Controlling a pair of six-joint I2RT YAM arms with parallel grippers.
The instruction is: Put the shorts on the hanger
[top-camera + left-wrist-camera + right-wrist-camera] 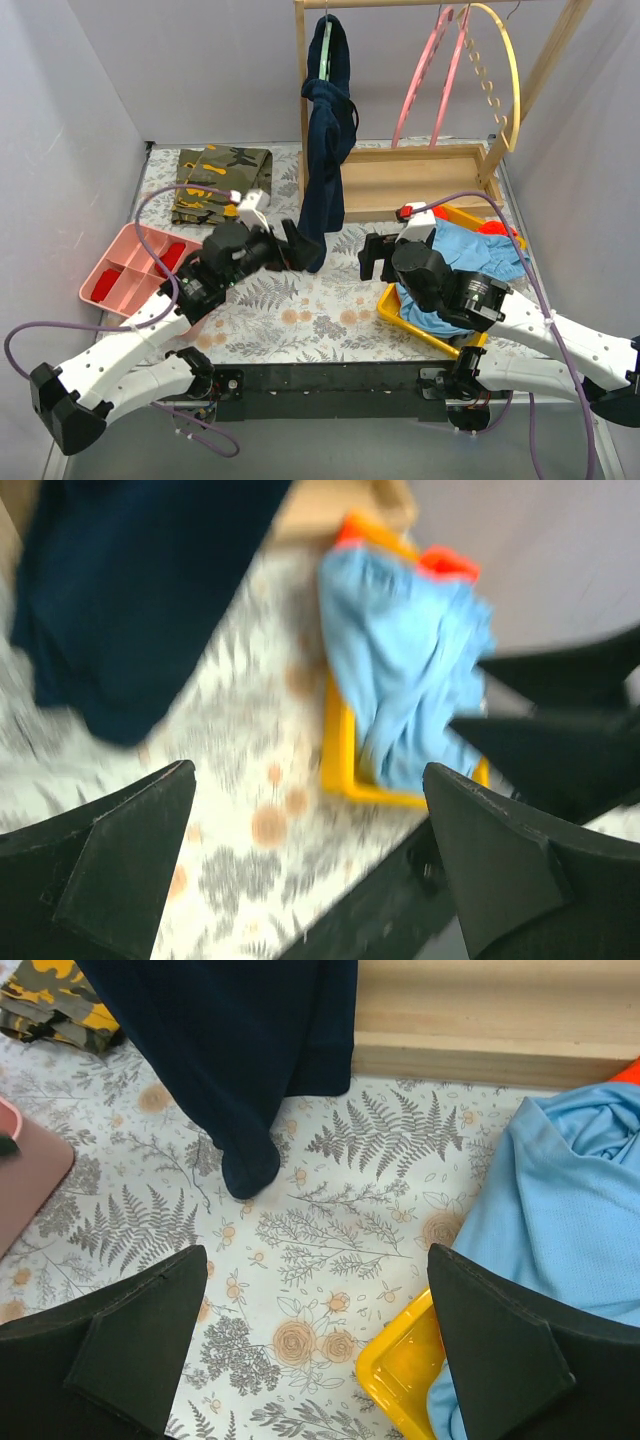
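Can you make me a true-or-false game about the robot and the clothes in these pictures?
1. The dark blue shorts hang from the green hanger on the wooden rack. True.
2. The left end effector is squeezing the shorts. False: it is open and holds nothing.
3. The light blue garment lies in the yellow tray. True.
4. The camouflage garment hangs on a pink hanger. False: it lies on the table, at the back left.
5. The right end effector is open. True.
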